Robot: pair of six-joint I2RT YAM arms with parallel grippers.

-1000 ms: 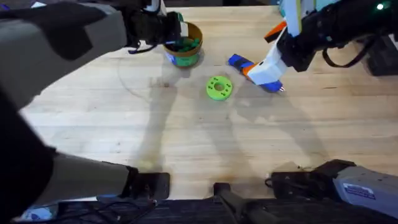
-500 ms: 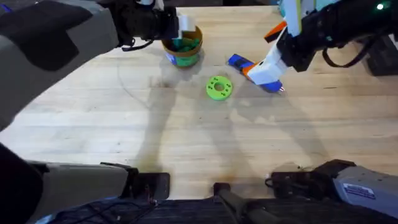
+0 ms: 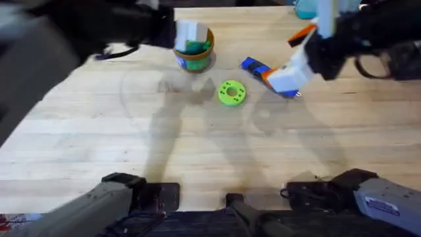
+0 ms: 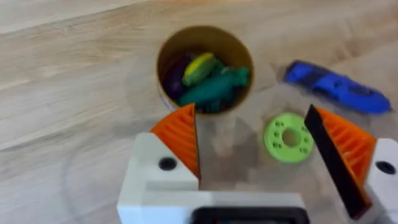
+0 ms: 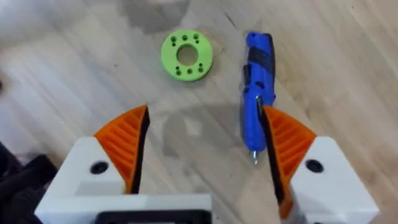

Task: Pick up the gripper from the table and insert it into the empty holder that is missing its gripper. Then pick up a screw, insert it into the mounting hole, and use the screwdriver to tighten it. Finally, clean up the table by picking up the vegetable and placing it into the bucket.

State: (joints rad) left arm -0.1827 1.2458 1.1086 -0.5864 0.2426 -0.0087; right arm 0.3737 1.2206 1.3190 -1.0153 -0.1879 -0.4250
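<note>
The bucket stands on the wooden counter at the far side, left of centre. Inside lies the vegetable, green and elongated, with a yellow piece and something dark beside it; from overhead these read as a green patch under the left hand. The left hand hovers just over the bucket, released, its orange pads wide apart and holding nothing. The right hand is likewise spread, hanging above the blue screwdriver, whose metal tip shows clearly in its wrist view. The green disc with holes lies between bucket and screwdriver.
</note>
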